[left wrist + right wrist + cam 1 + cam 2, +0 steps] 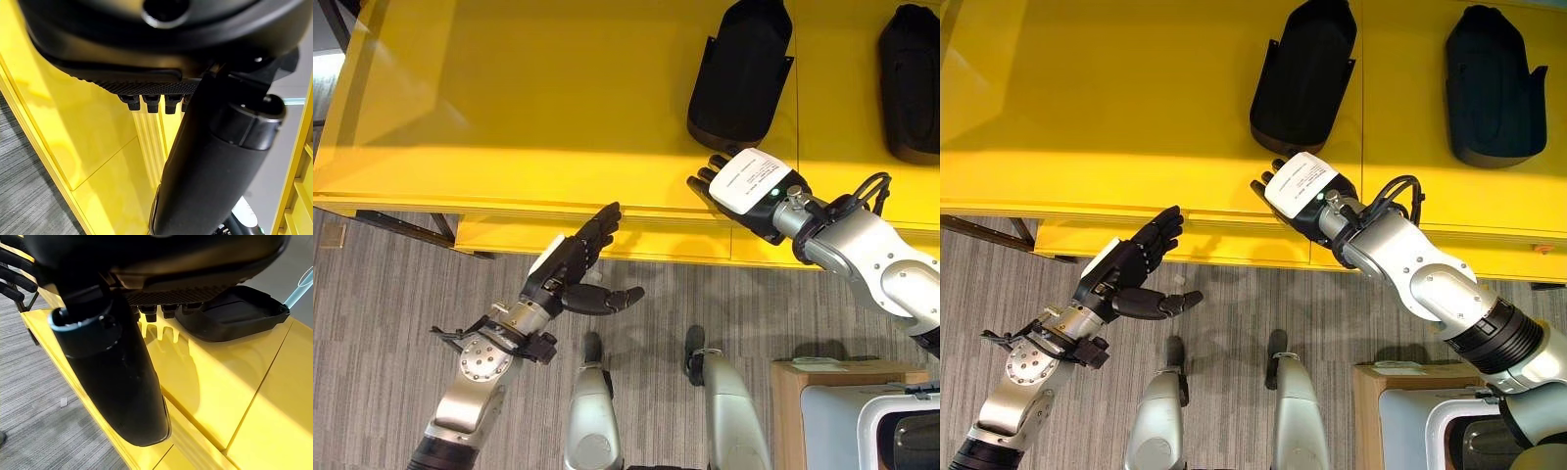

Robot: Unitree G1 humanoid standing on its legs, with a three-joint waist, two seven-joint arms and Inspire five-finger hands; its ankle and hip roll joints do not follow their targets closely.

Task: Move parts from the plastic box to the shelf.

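Eye views: two black parts (741, 73) (911, 83) lying on the yellow shelf (538, 98), right hand (752, 191) flat and open just below the nearer part, left hand (576, 269) open before the shelf edge, empty, right wrist view: straight fingers (154, 313) near the part (234, 313), not holding it

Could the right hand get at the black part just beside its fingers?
Probably yes: the right hand hovers open over the yellow shelf, fingers pointing left past the near end of the nearer black part, with nothing between them.
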